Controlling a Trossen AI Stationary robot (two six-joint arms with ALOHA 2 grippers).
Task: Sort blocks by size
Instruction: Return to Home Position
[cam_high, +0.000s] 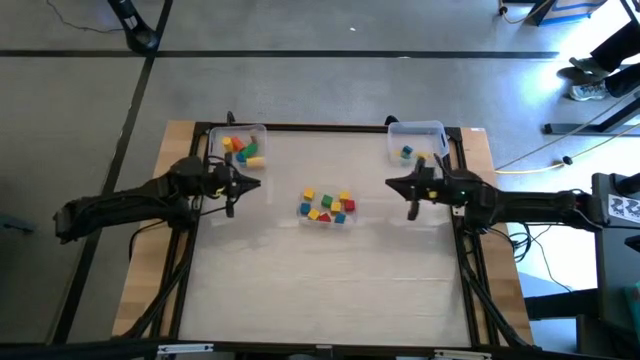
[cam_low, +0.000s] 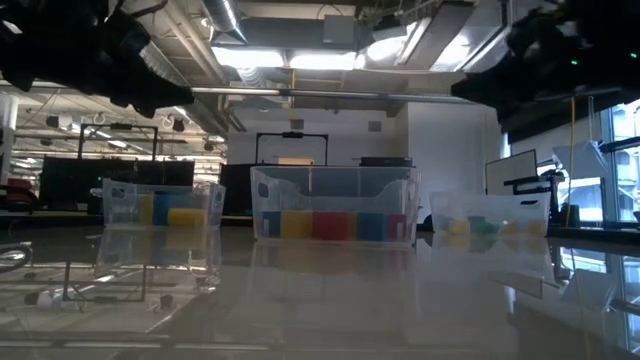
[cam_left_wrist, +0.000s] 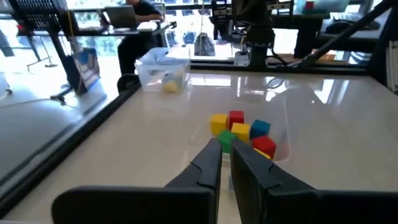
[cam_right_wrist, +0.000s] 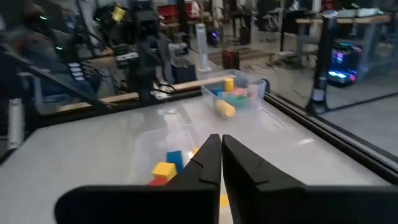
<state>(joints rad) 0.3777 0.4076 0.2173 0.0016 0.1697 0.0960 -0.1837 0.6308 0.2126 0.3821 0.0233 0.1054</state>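
Dark left pincer (cam_high: 257, 182): together, empty | right pincer (cam_high: 390, 183): together, empty | blocks (cam_high: 326, 206) between

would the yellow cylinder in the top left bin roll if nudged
Likely yes: the yellow cylinder lies on its side. The clear bin walls and nearby blocks should stop it. Looks rigid, probably light.

Bright ceiling lights (cam_low: 300, 58), glare across table (cam_low: 330, 300)

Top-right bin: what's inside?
The top-right bin shows a blue block and a yellow block. Part of its near edge sits under the right arm in the high view, so more could be hidden there.
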